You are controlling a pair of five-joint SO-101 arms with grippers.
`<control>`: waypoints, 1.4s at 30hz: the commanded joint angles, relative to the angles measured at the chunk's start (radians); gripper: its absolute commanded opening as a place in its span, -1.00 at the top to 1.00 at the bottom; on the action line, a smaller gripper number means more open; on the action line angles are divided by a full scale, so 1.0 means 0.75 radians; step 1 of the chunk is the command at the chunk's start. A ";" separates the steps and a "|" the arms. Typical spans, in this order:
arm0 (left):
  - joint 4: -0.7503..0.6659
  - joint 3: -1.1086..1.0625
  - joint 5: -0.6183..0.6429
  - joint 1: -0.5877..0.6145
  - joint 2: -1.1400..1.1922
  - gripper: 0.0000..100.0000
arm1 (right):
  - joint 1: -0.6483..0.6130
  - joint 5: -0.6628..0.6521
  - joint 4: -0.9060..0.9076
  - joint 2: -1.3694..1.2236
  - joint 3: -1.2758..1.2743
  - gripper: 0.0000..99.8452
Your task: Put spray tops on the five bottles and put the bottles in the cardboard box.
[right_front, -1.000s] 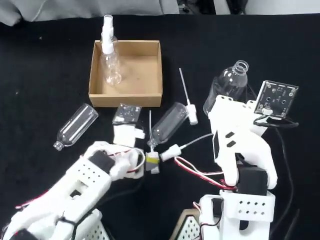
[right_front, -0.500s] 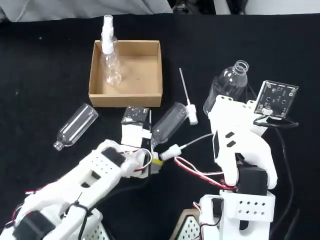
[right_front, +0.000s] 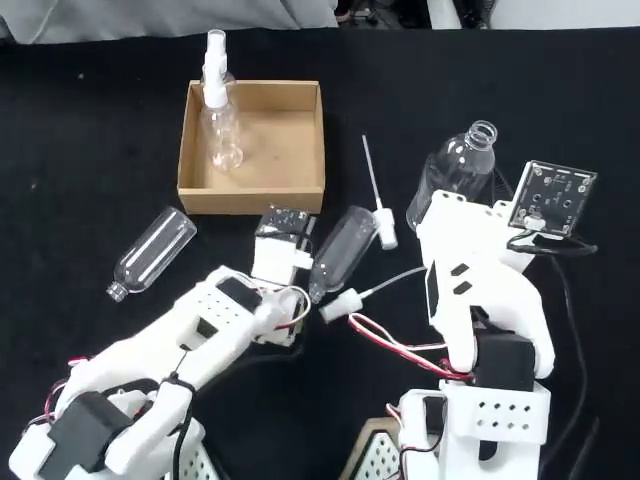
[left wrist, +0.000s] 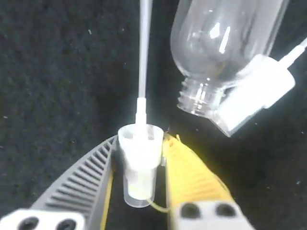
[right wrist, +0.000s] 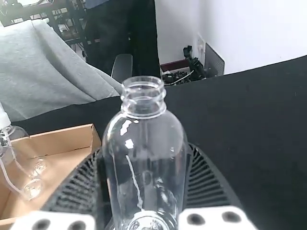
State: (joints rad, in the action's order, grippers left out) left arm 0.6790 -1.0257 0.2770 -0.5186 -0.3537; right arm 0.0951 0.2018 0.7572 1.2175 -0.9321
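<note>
My left gripper [left wrist: 139,165] is shut on a white spray top [left wrist: 140,155] whose thin tube [left wrist: 143,48] points away over the black table. Just beside it lies a clear bottle [left wrist: 225,38] with its open neck [left wrist: 195,98] facing the gripper. In the high view this gripper [right_front: 297,305] sits at the mouth of that lying bottle [right_front: 345,248]. My right gripper [right wrist: 144,158] is shut on an upright, open-necked clear bottle [right wrist: 144,143], held at the right [right_front: 455,172]. The cardboard box [right_front: 300,140] holds two capped bottles [right_front: 220,125].
A loose spray top [right_front: 342,303] lies against the lying bottle's neck, its tube running right. Another spray top [right_front: 386,228] lies past the bottle, tube toward the far side. One more uncapped bottle [right_front: 152,252] lies left of the box's front wall.
My left gripper has come down and closed on the spray top by the lying bottle's neck, and that bottle has turned slightly. The right arm has kept still.
</note>
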 commanded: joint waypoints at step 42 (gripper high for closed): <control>0.642 0.427 -1.448 0.560 0.016 0.70 | 0.029 0.006 -0.041 0.026 0.007 0.90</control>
State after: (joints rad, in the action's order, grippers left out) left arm 1.1515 -0.7587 -0.7587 -0.1366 -0.3383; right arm 0.0951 0.2018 0.7572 1.2190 -0.9321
